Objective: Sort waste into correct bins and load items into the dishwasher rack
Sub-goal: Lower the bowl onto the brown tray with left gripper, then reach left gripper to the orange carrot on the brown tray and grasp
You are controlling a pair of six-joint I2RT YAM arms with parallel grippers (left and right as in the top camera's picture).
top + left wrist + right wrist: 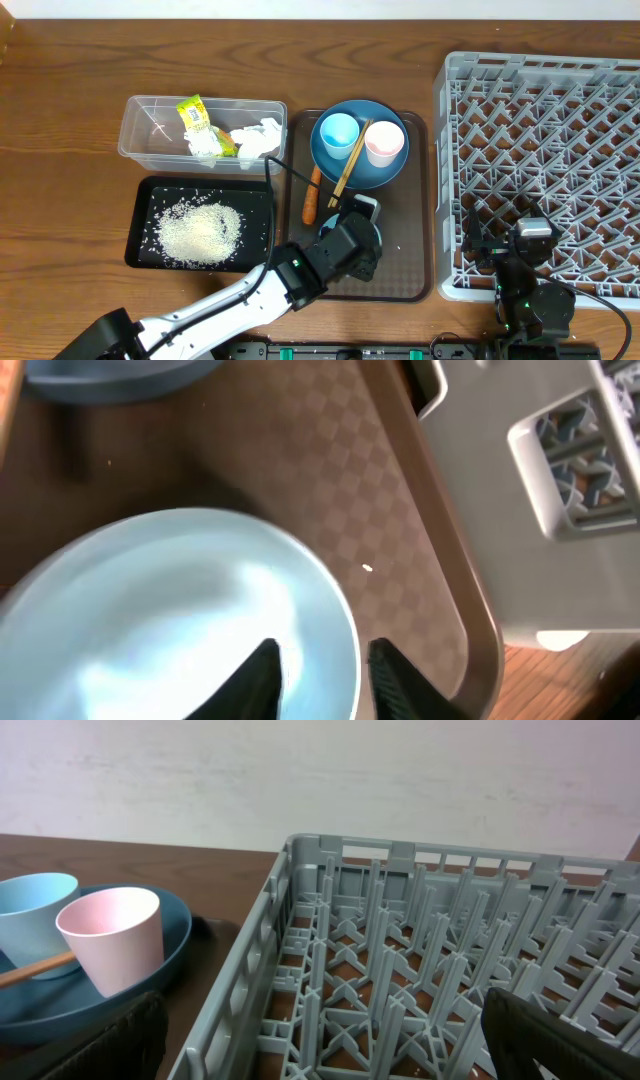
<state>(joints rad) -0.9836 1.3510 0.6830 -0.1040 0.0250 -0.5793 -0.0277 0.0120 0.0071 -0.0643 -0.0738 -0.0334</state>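
Observation:
The white-and-light-blue bowl [170, 620] sits on the brown tray, mostly hidden under my left arm in the overhead view. My left gripper [320, 652] [357, 222] straddles its rim, one finger inside and one outside, open with a gap to the rim. The dark blue plate [358, 150] carries the light blue cup [339, 131], pink cup [384, 143] and chopsticks [349, 165]. The carrot [311, 197] lies beside it. The clear tub [150, 135] holds the wrapper [193, 113] and tissue [258, 138]. The black tray [145, 195] holds rice [200, 230]. My right gripper [325, 1045] [522, 248] is open over the grey rack's [545, 150] front-left wall.
The brown serving tray [400, 250] lies between the bins and the rack. A single rice grain [367, 568] lies on it near the bowl. The rack's wall [480, 490] stands close to the tray's right edge.

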